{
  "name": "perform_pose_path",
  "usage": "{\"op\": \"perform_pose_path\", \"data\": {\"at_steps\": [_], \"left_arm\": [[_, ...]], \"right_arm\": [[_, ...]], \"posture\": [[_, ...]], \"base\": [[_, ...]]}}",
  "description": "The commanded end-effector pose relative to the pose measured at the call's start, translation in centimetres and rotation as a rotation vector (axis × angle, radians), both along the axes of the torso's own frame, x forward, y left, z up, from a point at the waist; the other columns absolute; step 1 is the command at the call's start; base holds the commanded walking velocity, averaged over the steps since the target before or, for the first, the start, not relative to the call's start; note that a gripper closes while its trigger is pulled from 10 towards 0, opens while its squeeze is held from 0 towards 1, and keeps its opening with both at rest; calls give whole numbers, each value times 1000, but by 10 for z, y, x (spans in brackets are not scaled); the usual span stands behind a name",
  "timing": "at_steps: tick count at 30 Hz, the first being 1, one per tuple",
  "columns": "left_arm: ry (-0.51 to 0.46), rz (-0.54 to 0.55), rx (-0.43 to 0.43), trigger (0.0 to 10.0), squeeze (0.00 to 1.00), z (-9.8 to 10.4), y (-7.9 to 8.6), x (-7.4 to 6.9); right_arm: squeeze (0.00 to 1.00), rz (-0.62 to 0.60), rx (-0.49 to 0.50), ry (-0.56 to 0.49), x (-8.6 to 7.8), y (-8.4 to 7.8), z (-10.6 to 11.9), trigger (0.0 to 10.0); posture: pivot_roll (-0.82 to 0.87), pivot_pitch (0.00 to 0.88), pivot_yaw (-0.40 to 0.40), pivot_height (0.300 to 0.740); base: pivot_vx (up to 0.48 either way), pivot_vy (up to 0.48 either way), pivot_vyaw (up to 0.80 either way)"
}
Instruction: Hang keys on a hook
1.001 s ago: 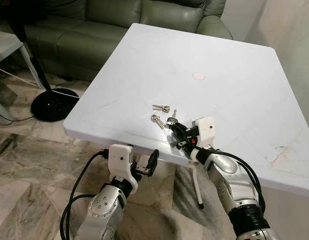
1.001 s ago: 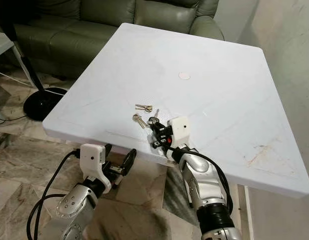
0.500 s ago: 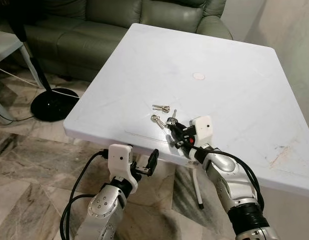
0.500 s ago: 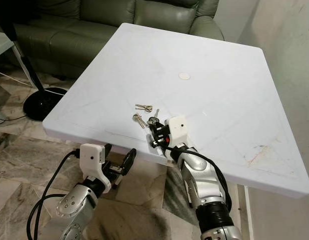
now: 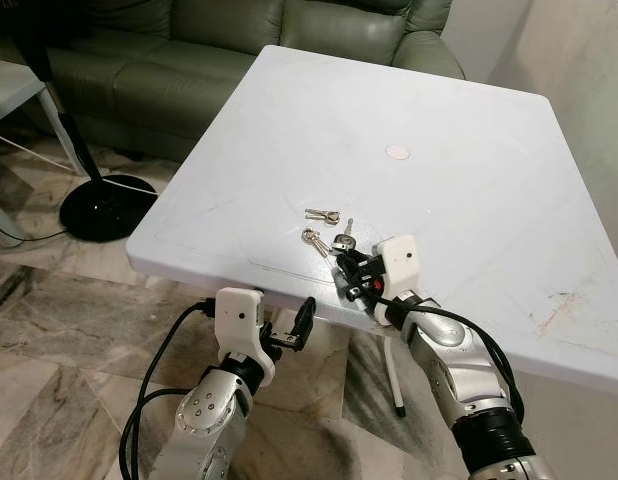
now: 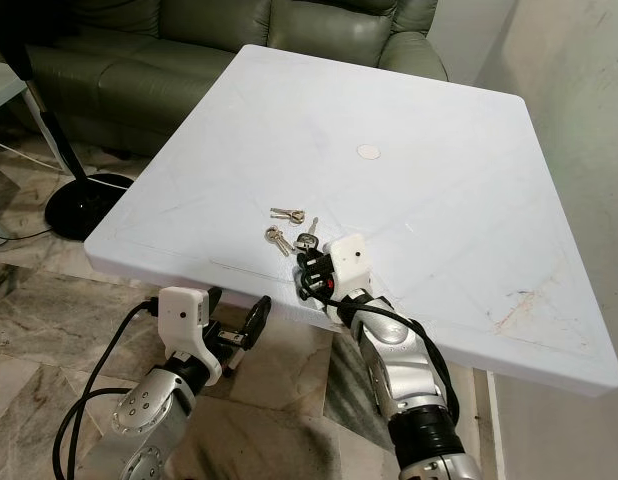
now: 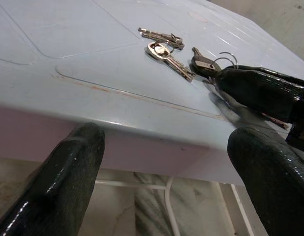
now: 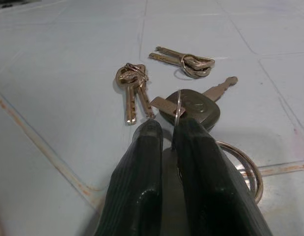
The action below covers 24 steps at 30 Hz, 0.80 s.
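Three key sets lie on the white table (image 5: pixel 469 110) near its front edge. A silver pair (image 5: pixel 322 215) is farthest back, and a second pair (image 5: pixel 313 240) lies just before it. The third set has a black-headed key (image 8: pixel 194 110) on a wire ring. My right gripper (image 8: pixel 167 129) rests low on the table right in front of this key, its fingers pressed nearly together with the upright ring between the tips. My left gripper (image 5: pixel 289 328) hangs open at the table's front edge, and beyond its fingers (image 7: pixel 68 182) the keys appear.
A small white disc (image 5: pixel 397 152) sits mid-table. A green sofa (image 5: pixel 189 50) stands behind the table. A black round stand base (image 5: pixel 107 208) with cables is on the marble floor at the left. A wall (image 5: pixel 589 70) runs close along the right.
My right gripper has stayed about where it was on the table, by the black-headed key. The left arm has stayed put.
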<state>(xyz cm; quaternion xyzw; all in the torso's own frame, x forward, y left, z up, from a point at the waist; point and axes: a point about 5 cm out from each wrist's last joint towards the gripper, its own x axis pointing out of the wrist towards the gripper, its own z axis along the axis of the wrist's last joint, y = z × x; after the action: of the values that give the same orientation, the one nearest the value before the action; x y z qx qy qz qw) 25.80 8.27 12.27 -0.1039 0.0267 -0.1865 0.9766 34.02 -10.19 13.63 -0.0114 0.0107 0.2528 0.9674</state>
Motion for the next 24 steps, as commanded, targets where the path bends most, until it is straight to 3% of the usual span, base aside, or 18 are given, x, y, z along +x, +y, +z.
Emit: {"op": "perform_pose_path", "data": {"at_steps": [1,2,3,4,5,17,24], "left_arm": [[5,-1,-28,10000,0,1,-5,-2],[5,0,-27,10000,0,1,-5,-2],[6,0,-30,10000,0,1,-5,-2],[6,-1,-32,10000,0,1,-6,-2],[6,-2,-32,10000,0,1,-6,-2],[2,-9,-36,10000,0,2,-8,0],[-41,12,-32,10000,0,10,-1,17]], "right_arm": [[0,-32,0,6,0,-4,1,8745],[0,-55,-26,16,1,-5,-1,8902],[0,-58,-19,13,1,-6,0,2706],[0,-58,-12,9,1,-6,0,2706],[0,-63,-8,9,1,-6,0,0],[0,-94,32,-37,2,-10,11,0],[0,-31,207,-174,-4,-15,32,0]], "posture": [[78,203,-121,740],[78,203,-121,740],[77,204,-122,740],[77,204,-122,740],[77,203,-122,740],[75,191,-121,740],[76,148,-112,740]], "base": [[0,0,0],[0,0,0],[0,0,0],[0,0,0],[0,0,0],[0,0,0],[0,0,0]]}}
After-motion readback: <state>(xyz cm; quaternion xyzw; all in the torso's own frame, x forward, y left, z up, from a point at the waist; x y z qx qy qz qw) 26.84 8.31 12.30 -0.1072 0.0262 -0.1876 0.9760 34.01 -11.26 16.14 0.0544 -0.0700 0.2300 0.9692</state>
